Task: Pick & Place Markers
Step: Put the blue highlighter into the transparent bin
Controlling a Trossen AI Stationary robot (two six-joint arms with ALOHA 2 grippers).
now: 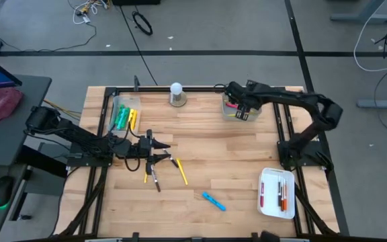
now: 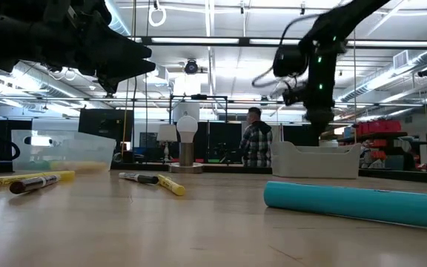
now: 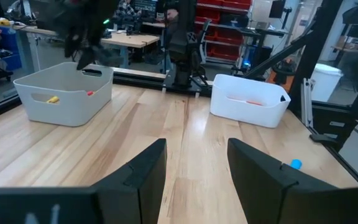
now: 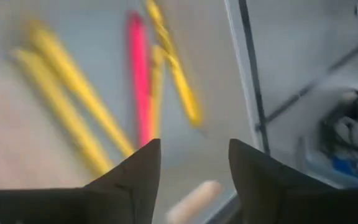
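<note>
So the left arm is stretched low across the table's left side, its left gripper [image 1: 161,153] hanging over the loose markers with fingers [image 3: 143,177] spread apart and nothing between them. The right arm reaches over from the right edge to the back, with the right gripper [image 1: 240,107] poised above the clear bin [image 1: 228,115]; its fingers [image 4: 132,180] are parted too, holding nothing, looking down at yellow markers [image 4: 73,81] and a pink one [image 4: 138,81] in there, all pretty blurry.

Loose stuff on the wood: two yellow markers [image 1: 180,171] and two dark-capped markers [image 1: 154,179] right by the left gripper, plus a light blue marker [image 1: 213,201] further toward the front. The left tray [image 1: 117,102] holds green and yellow ones, and the white tray [image 1: 267,207] at the front right has red/orange ones.

There's a white bulb on a base [image 1: 176,94] at the back edge between the bins. A person in a plaid shirt [image 2: 256,145] stands off beyond the table. From the low view, the left gripper is just a dark shape up top, hard to make out.
</note>
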